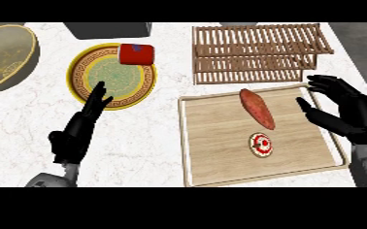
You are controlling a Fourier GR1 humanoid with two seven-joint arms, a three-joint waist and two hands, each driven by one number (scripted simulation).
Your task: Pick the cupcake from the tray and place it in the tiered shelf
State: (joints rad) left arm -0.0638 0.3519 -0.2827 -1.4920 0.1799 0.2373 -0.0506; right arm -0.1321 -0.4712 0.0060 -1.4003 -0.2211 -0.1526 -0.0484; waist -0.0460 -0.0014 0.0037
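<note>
A small cupcake [261, 145] with white and red topping sits in the near middle of the wooden tray [215, 140]. Behind the tray stands the slatted wooden tiered shelf [254, 53]. My right hand [342, 111] hovers open over the tray's right edge, fingers spread, to the right of the cupcake and apart from it. My left hand [80, 128] rests open at the lower left, fingers pointing up toward a plate.
An orange sweet potato [257, 108] lies on the tray just behind the cupcake. A yellow patterned plate [111, 77] with a red can [135, 54] on its rim sits at the left. A bowl [14, 53] is at the far left, a grey box [108, 29] behind.
</note>
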